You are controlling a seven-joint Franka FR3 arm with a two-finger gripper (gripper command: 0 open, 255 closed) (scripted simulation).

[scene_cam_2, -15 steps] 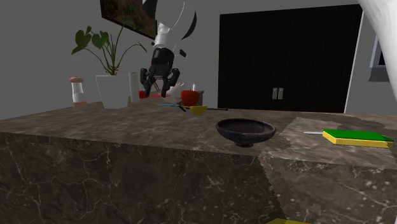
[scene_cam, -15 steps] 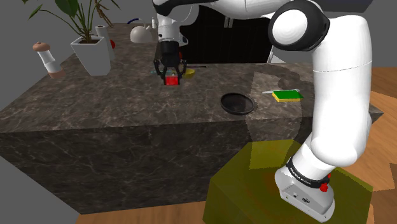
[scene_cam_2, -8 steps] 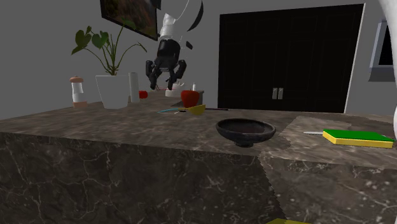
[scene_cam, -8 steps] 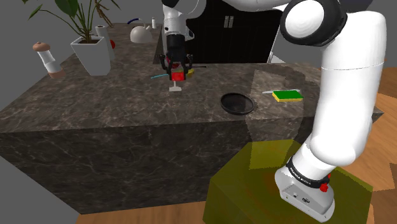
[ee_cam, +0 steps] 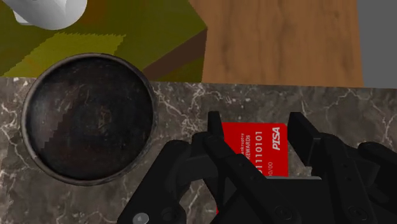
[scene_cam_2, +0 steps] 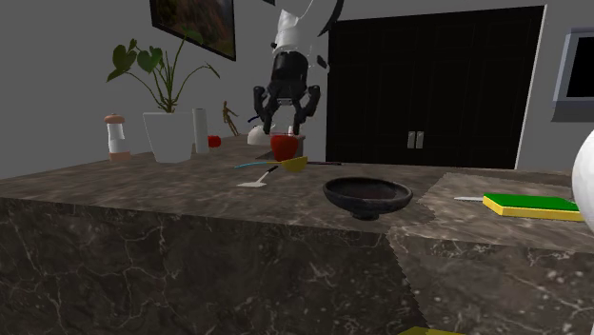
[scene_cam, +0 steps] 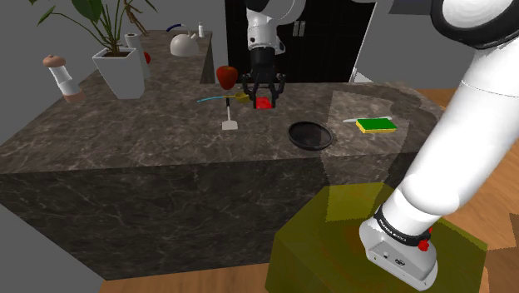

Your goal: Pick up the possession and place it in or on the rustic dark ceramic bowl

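Carrying red card [ee_cam: 254,149]: tool [scene_cam: 264,98] clamped on it, held above worktop [scene_cam: 150,133], beside dark bowl [scene_cam: 311,134], not over it. Best: travel level until card is over bowl centre, lower, release. Rim clearance probably fine, hard to judge.

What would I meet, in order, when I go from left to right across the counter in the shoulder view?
Grinder → white plant pot → white kettle → red apple → red card, held above the counter → dark bowl → green and yellow sponge.
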